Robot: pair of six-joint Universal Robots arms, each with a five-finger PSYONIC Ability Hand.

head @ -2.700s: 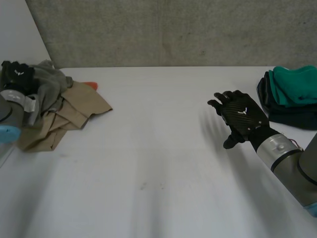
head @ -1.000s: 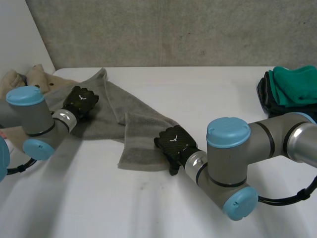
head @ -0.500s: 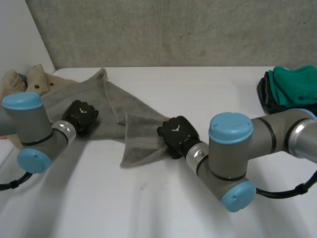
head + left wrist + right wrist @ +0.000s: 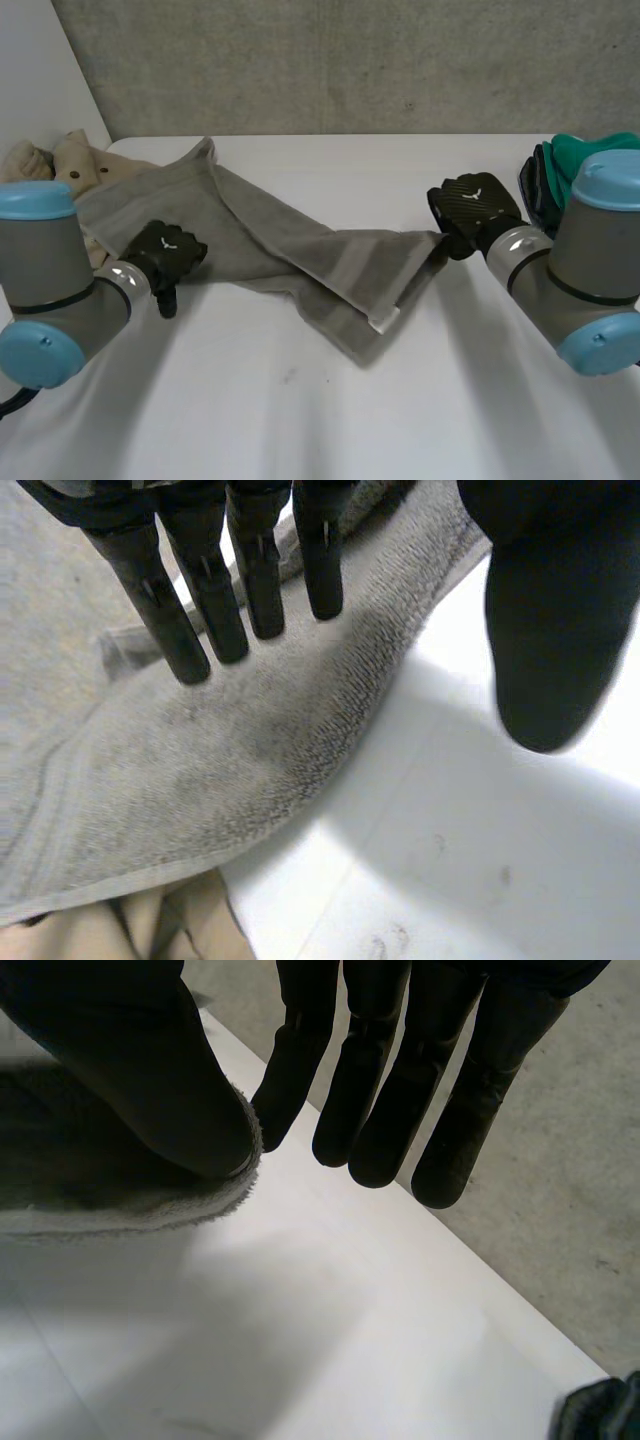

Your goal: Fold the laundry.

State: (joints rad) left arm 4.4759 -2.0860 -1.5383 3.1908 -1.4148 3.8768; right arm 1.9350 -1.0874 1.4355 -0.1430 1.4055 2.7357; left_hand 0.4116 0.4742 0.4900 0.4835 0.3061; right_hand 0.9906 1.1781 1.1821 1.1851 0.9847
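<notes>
1. Two black hands are on one grey towel [image 4: 290, 245], which lies stretched across the white table [image 4: 300, 400]
2. At its near edge the left hand [image 4: 165, 255] lays straight fingers [image 4: 210, 590] on the cloth, with the thumb held apart
3. At the opposite corner the right hand [image 4: 475, 210] pinches the cloth between its thumb [image 4: 150, 1070] and a straight finger

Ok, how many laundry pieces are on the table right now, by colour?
Grey: 1, the grey towel
Tan: 1, the tan garment, bunched
Teal: 1, the teal cloth, folded
Dark: 1, the dark cloth, stacked with the teal one
Red-orange: 1, in the pile at left
Total: at least 5
</notes>
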